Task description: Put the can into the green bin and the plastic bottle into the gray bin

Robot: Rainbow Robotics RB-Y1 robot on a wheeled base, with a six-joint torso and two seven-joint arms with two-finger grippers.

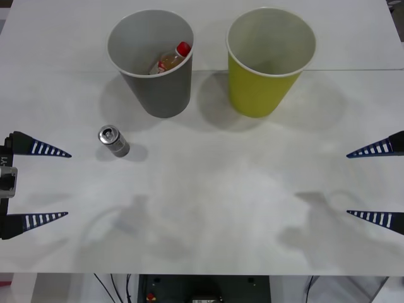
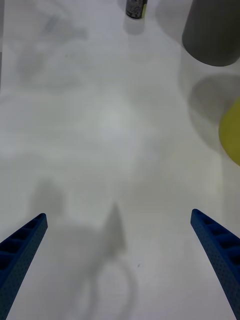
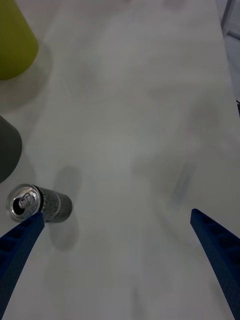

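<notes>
Plastic bottle [image 1: 172, 59] inside gray bin [image 1: 158, 88], far left, lower part hidden by rim. Can [image 1: 113, 140] upright on table [image 1: 214, 202], near-left of gray bin. Green bin [image 1: 262, 88] far right. Left gripper [image 1: 57, 184] and right gripper [image 1: 356, 184] spread wide, empty, at table edges.

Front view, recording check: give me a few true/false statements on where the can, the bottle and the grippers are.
1. The plastic bottle lies inside the gray bin. True.
2. The can is in the green bin. False: it stands on the table, in front of the gray bin.
3. The left gripper holds the can. False: its fingers are open, empty.
4. The right gripper is open at the table's right edge. True.
</notes>
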